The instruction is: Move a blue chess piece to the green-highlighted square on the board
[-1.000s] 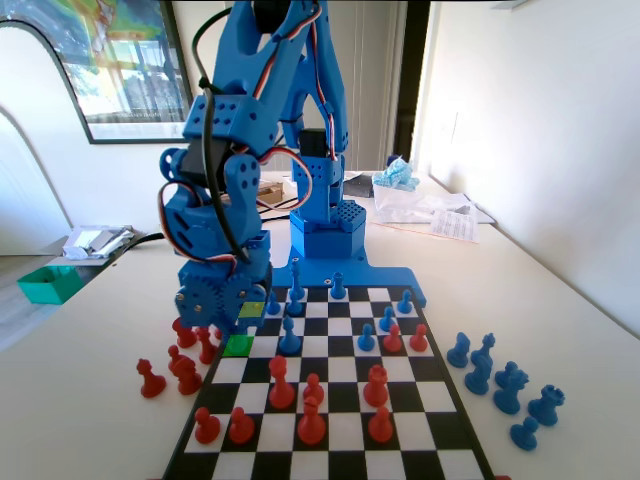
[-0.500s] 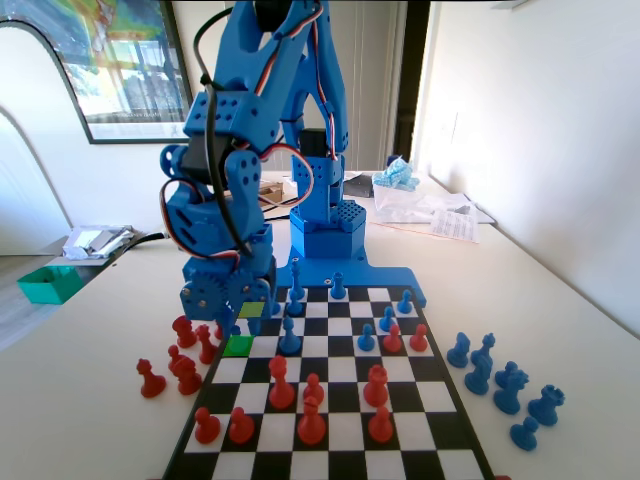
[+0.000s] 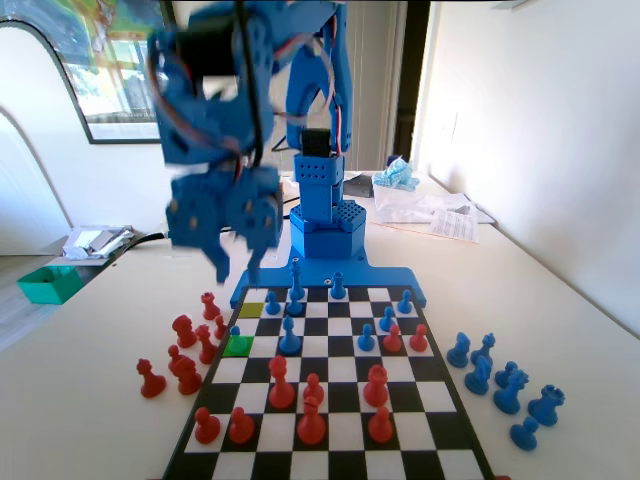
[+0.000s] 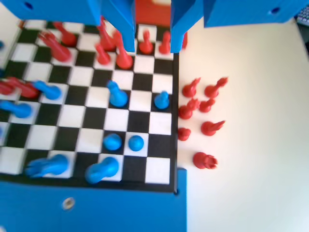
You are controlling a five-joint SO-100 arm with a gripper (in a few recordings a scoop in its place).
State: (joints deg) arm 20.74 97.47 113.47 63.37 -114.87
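Observation:
In the fixed view my gripper (image 3: 237, 272) hangs slightly open and empty, above the board's (image 3: 330, 465) far left corner. Below it a small blue pawn (image 3: 235, 331) stands on the green-highlighted square (image 3: 240, 348) in the leftmost column, free of the fingers. From the wrist view the same pawn (image 4: 161, 99) stands upright in the board's (image 4: 163, 123) rightmost column. The gripper (image 4: 152, 34) is slightly open above it, with its two jaws set close together at the top edge.
A paler yellow-green square (image 3: 251, 310) lies just beyond the green one. Other blue pieces (image 3: 290, 338) and red pieces (image 3: 311, 420) stand on the board. Captured red pieces (image 3: 185, 350) crowd the table left of the board, blue ones (image 3: 505, 385) right. A green bin (image 3: 48, 283) sits far left.
The gripper has risen from low over the green square to higher above the board. The blue pawn stays standing on the green square, released.

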